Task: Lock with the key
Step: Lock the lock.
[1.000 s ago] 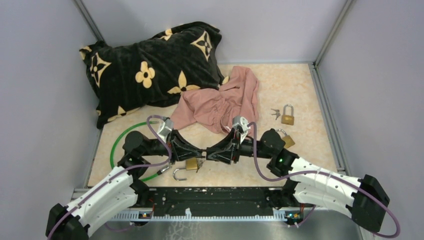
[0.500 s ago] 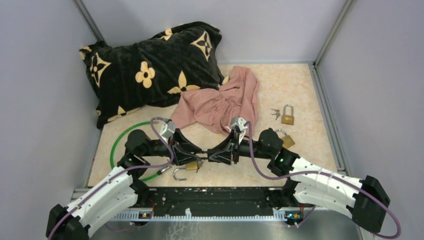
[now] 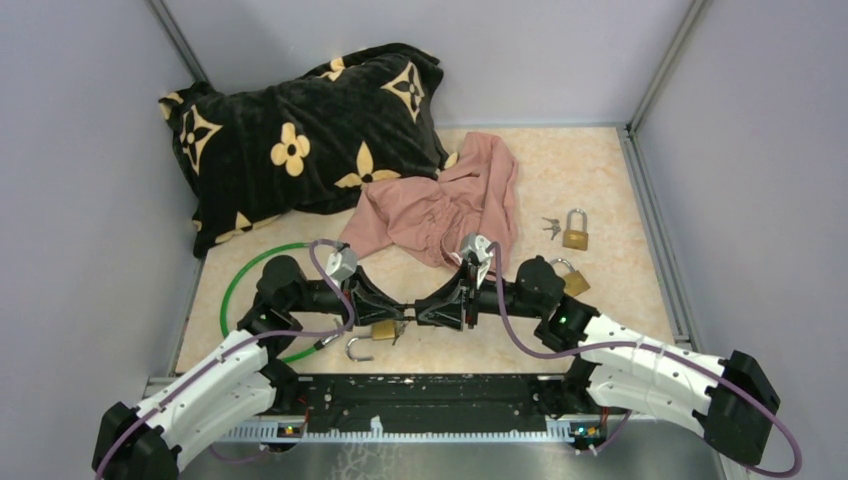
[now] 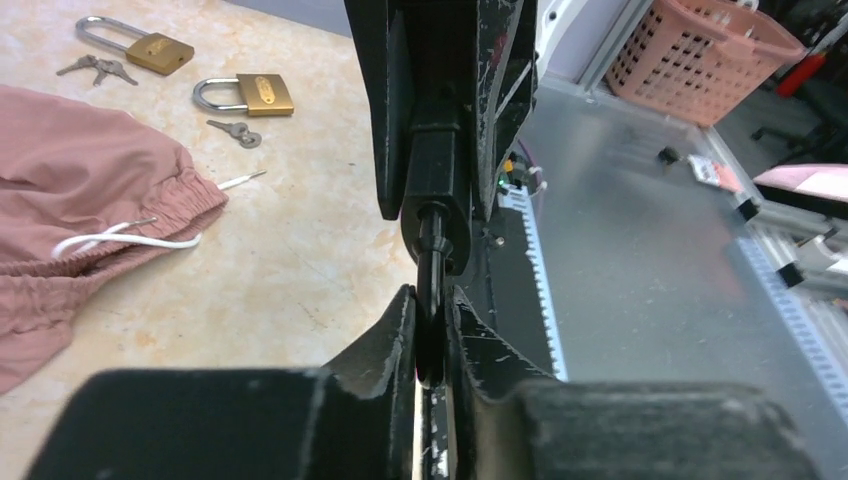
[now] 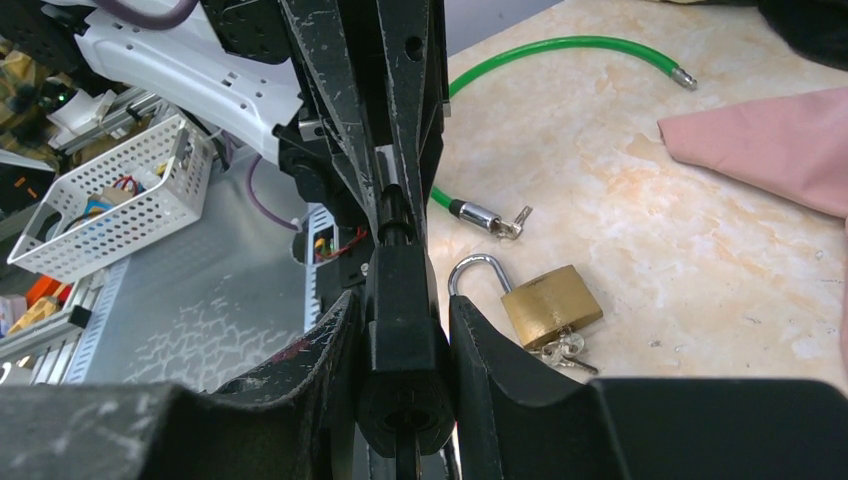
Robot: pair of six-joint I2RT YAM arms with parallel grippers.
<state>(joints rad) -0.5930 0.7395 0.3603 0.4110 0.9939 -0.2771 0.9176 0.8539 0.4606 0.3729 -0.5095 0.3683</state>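
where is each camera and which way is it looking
top external: above, behind the bases, looking down at the table; left arm and right arm show.
left wrist: on the left arm, facing the right arm; left end effector below.
right wrist: on the right arm, facing the left arm; right end effector below.
shared: both wrist views show the black lock.

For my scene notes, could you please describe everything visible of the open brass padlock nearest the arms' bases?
The brass padlock is a gold-coloured block with a silver shackle standing open. It lies flat on the beige table, with keys at its base. Nothing else touches it; the green cable's metal end lies apart.
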